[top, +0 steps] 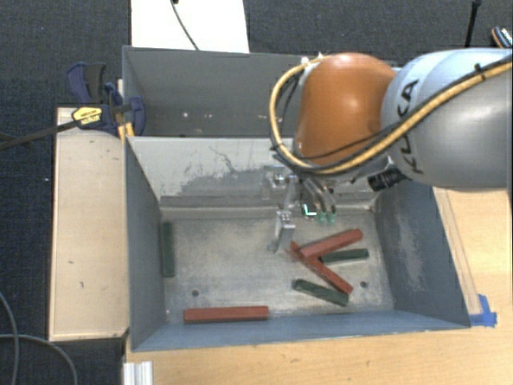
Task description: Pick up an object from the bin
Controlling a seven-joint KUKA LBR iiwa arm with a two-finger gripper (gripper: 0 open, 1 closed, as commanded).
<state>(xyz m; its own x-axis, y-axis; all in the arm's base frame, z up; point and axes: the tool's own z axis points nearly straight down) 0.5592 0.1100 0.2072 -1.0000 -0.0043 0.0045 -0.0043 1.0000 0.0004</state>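
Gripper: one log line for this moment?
gripper low in bin beside red and green stick heap | green stick by left wall | red stick by front wall

Three red-brown rectangular bars: lone red bar [226, 314] at lower centre, upper red bar [333, 241] and lower red bar [330, 277] right of centre. Three dark green rectangular bars: left green bar [167, 249], middle green bar [346, 256], bottom green bar [321, 291].

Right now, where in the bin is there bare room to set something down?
The widest bare patch is in the middle, bordered by the green stick on the left, the long red stick along the near wall and the gripper on the right. It is crowded right of the gripper, where red sticks and green sticks lie crossed in a heap.
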